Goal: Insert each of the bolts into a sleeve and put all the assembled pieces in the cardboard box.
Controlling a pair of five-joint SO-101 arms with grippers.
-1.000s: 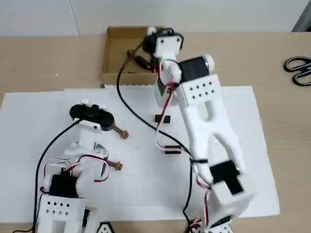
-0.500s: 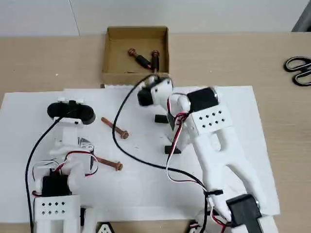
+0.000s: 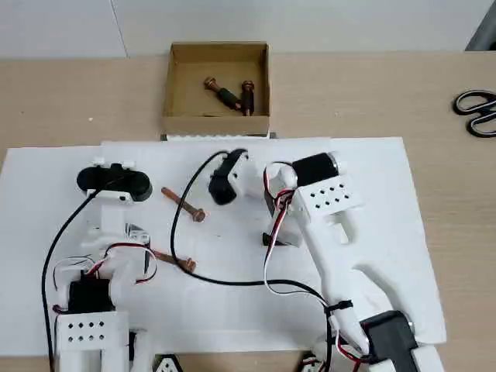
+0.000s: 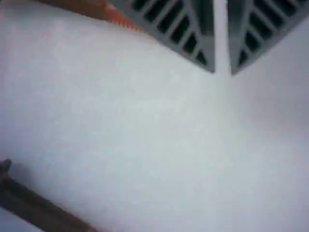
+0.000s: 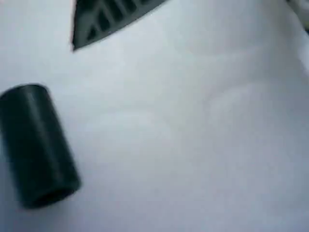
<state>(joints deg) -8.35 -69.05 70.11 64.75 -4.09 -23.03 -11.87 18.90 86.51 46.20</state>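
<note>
The cardboard box (image 3: 177,85) at the table's far side holds two assembled pieces (image 3: 229,94). Two bare bolts lie on the white paper: one (image 3: 184,203) between the arms, the other (image 3: 173,260) beside the left arm. My left gripper (image 3: 136,232) hangs low over the paper, shut and empty (image 4: 223,72), with a bolt (image 4: 34,210) a short way off. My right gripper (image 3: 273,218) hangs over the paper's middle, right above a black sleeve (image 3: 275,241) that lies on its side (image 5: 36,145).
Scissors (image 3: 477,108) lie at the table's far right edge. The white paper sheet (image 3: 387,201) covers most of the work area, with free room on its right half. A black cable (image 3: 182,256) loops across the paper between the arms.
The right arm has drawn back from over the box to the middle of the paper, leaving two assembled pieces inside. The left arm shifted a little to the left.
</note>
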